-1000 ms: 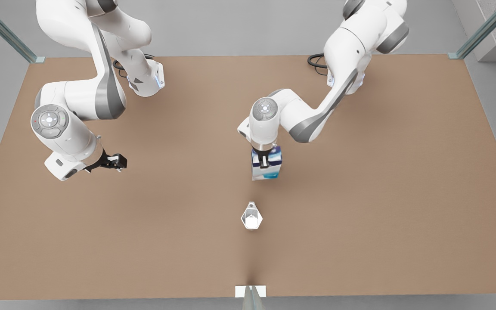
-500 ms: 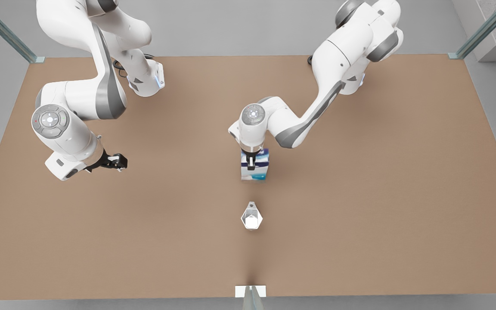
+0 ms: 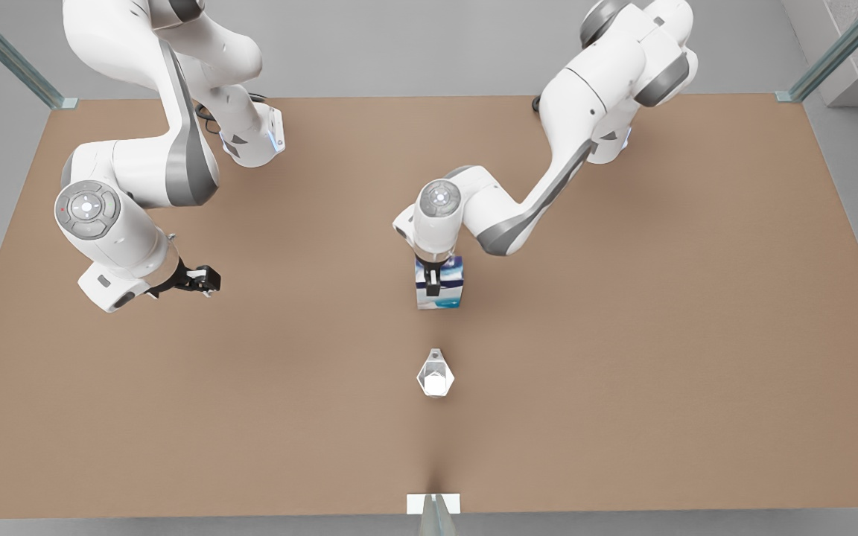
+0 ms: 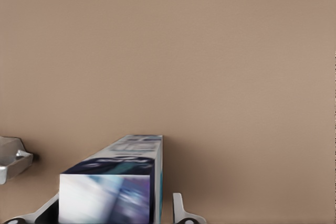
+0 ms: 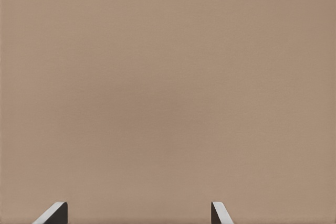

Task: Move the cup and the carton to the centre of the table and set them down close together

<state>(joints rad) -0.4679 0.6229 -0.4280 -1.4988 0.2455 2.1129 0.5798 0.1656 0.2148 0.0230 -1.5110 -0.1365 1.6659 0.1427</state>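
Note:
The carton [image 3: 442,295], white with a dark blue top and teal print, is upright near the table's [image 3: 623,335] middle. My left gripper [image 3: 433,282] is shut on it from above, on the arm at the front view's right. In the left wrist view the carton [image 4: 113,182] sits between the fingers [image 4: 178,211]. The faceted light-grey cup [image 3: 435,377] stands a short way in front of the carton, apart from it, and its edge [image 4: 11,158] peeks in beside the carton. My right gripper [image 3: 204,281] waits open and empty over the table at the front view's left.
A small white bracket [image 3: 433,503] sits at the table's front edge, below the cup. Both arm bases stand at the far edge. Bare brown tabletop [image 5: 168,98] lies under the right gripper [image 5: 137,214] and all around the two objects.
The left gripper carried the carton a little toward the front view's left and lower, then almost stopped. The cup and the right arm have stayed put.

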